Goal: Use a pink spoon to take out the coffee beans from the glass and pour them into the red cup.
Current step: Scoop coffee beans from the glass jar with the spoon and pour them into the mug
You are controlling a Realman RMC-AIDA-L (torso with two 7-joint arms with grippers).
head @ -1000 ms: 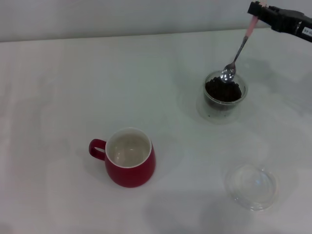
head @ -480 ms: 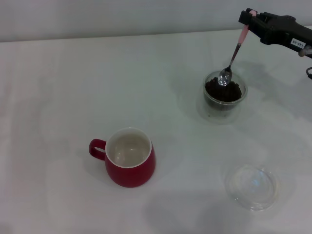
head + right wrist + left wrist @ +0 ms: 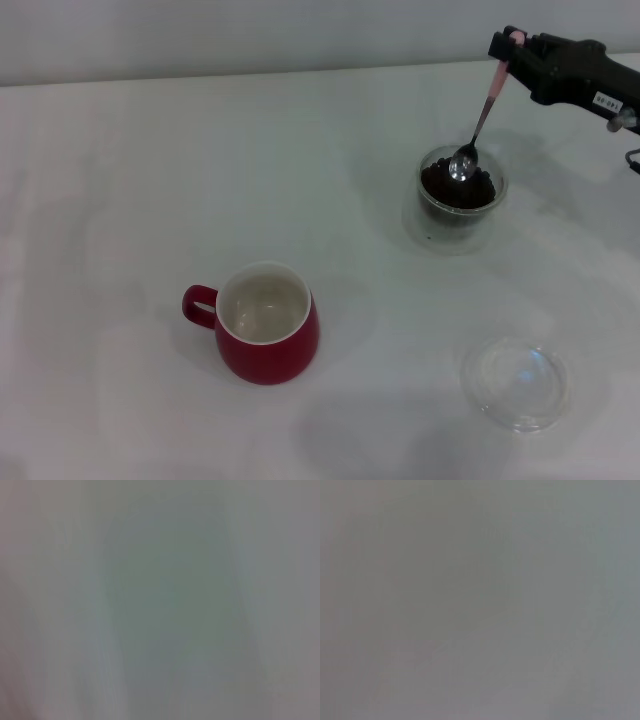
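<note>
Spoon bowl just above the beans, right gripper holding the handle.

The pink spoon (image 3: 478,118) slants down into the glass (image 3: 459,196), its metal bowl just over the coffee beans (image 3: 457,190); the right gripper (image 3: 506,44) is closed on the pink handle tip. A small white label on the arm is too small to read. The red cup (image 3: 262,323) stands well apart, a clear dish (image 3: 515,382) nearer on the white table (image 3: 150,180). Both wrist views show nothing distinct.

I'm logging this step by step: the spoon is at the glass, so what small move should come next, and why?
Probably push the spoon bowl down into the beans. The right gripper holds the pink spoon by its handle end, tilted, its shiny bowl just above the coffee beans in the glass with none visibly on it. The red cup shows no beans.
</note>
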